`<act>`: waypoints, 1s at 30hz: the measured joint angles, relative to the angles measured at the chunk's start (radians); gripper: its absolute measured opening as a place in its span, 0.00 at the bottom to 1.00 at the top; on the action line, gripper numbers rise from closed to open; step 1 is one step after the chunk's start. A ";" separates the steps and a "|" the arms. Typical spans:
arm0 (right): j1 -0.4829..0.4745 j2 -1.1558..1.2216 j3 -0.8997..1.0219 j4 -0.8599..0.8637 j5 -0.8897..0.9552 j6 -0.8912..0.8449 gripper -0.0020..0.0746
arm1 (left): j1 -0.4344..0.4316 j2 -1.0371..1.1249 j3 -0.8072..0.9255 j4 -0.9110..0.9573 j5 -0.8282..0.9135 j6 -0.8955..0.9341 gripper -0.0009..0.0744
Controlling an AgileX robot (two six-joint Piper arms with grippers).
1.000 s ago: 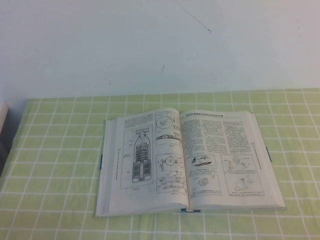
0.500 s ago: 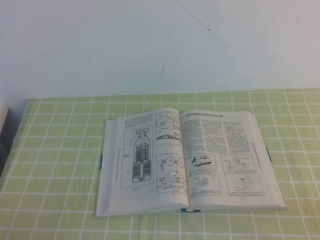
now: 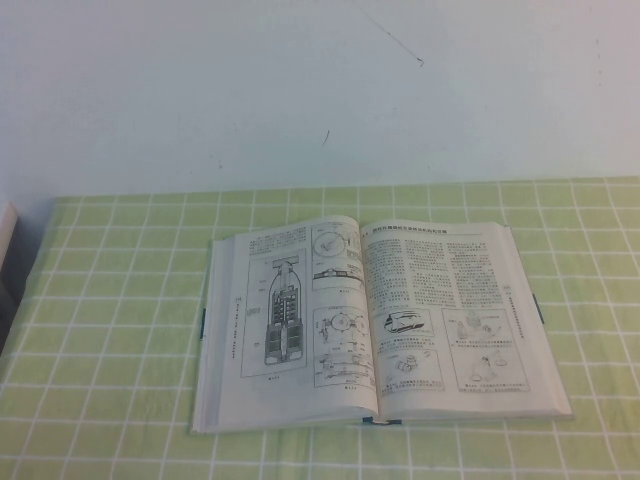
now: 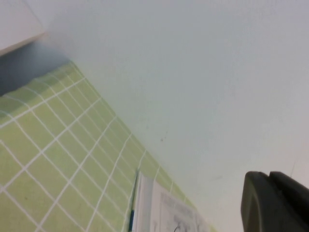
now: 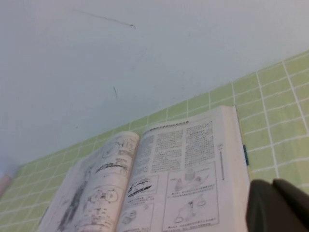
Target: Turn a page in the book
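The book lies open and flat on the checked cloth in the middle of the high view. Its left leaf shows a tall machine cutaway. The page is the right leaf, dense text above boxed drawings, lying flat. Neither gripper shows in the high view. In the right wrist view my right gripper is shut on nothing, just off the outer edge of the page. My left gripper is shut and empty, held away from the book's far left corner.
A green cloth with white grid lines covers the table. A plain white wall stands close behind it. A white object with a dark gap below it sits at the table's left edge.
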 joint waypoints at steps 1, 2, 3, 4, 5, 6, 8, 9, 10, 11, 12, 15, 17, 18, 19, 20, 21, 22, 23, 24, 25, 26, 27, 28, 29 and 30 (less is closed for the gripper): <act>0.000 0.026 -0.020 -0.008 0.005 -0.020 0.02 | 0.000 0.000 -0.002 0.002 0.027 0.028 0.01; 0.000 0.062 -0.051 -0.027 0.010 -0.051 0.02 | 0.000 0.003 -0.008 0.004 0.053 0.067 0.01; 0.000 0.105 -0.088 -0.055 0.019 -0.087 0.02 | 0.000 0.016 -0.024 0.011 0.090 0.112 0.01; 0.000 0.145 -0.121 -0.083 0.034 -0.126 0.02 | 0.000 0.039 -0.050 0.026 0.129 0.160 0.01; 0.000 0.200 -0.166 -0.127 0.057 -0.162 0.02 | 0.000 0.064 -0.077 0.048 0.169 0.198 0.01; 0.000 0.259 -0.224 -0.176 0.087 -0.193 0.02 | 0.000 0.102 -0.116 0.075 0.211 0.243 0.01; 0.000 0.368 -0.319 -0.276 0.157 -0.227 0.02 | 0.000 0.194 -0.210 0.150 0.297 0.314 0.01; 0.000 0.428 -0.373 -0.331 0.202 -0.238 0.02 | 0.000 0.225 -0.241 0.176 0.323 0.330 0.01; 0.000 0.463 -0.404 -0.372 0.240 -0.242 0.02 | 0.000 0.266 -0.283 0.209 0.357 0.350 0.01; 0.000 0.541 -0.474 -0.424 0.293 -0.245 0.02 | 0.000 0.340 -0.369 0.262 0.413 0.381 0.01; 0.000 0.572 -0.502 -0.448 0.324 -0.245 0.02 | 0.000 0.383 -0.401 0.285 0.441 0.398 0.01; 0.002 0.703 -0.621 -0.483 0.403 -0.247 0.02 | 0.000 0.539 -0.548 0.335 0.526 0.457 0.01; 0.005 0.769 -0.689 -0.488 0.435 -0.247 0.02 | -0.011 0.635 -0.632 0.350 0.563 0.486 0.01; 0.006 0.808 -0.720 -0.488 0.450 -0.247 0.02 | -0.021 0.675 -0.662 0.357 0.569 0.494 0.01; 0.006 0.834 -0.744 -0.488 0.461 -0.247 0.02 | -0.035 0.722 -0.695 0.364 0.575 0.506 0.01; 0.006 0.865 -0.771 -0.489 0.473 -0.247 0.02 | -0.052 0.765 -0.731 0.372 0.576 0.513 0.01; 0.006 0.897 -0.801 -0.489 0.486 -0.247 0.02 | -0.068 0.806 -0.754 0.381 0.579 0.519 0.01; 0.006 0.923 -0.815 -0.489 0.501 -0.247 0.02 | -0.088 0.844 -0.780 0.393 0.582 0.523 0.01; 0.006 0.955 -0.836 -0.487 0.515 -0.247 0.03 | -0.109 0.880 -0.803 0.403 0.582 0.526 0.01; 0.006 0.987 -0.856 -0.484 0.528 -0.247 0.03 | -0.127 0.910 -0.820 0.408 0.584 0.528 0.01; 0.006 1.013 -0.872 -0.478 0.537 -0.247 0.05 | -0.149 0.947 -0.839 0.413 0.584 0.528 0.01; 0.006 1.043 -0.886 -0.465 0.546 -0.247 0.07 | -0.173 0.985 -0.856 0.420 0.584 0.528 0.01; 0.006 1.078 -0.899 -0.447 0.552 -0.247 0.11 | -0.192 1.015 -0.869 0.428 0.584 0.528 0.01; 0.006 1.100 -0.907 -0.435 0.552 -0.247 0.13 | -0.220 1.062 -0.888 0.444 0.584 0.523 0.01; 0.006 1.125 -0.917 -0.423 0.555 -0.249 0.17 | -0.240 1.093 -0.900 0.456 0.584 0.513 0.01; 0.006 1.148 -0.927 -0.410 0.557 -0.250 0.21 | -0.267 1.132 -0.917 0.477 0.584 0.499 0.01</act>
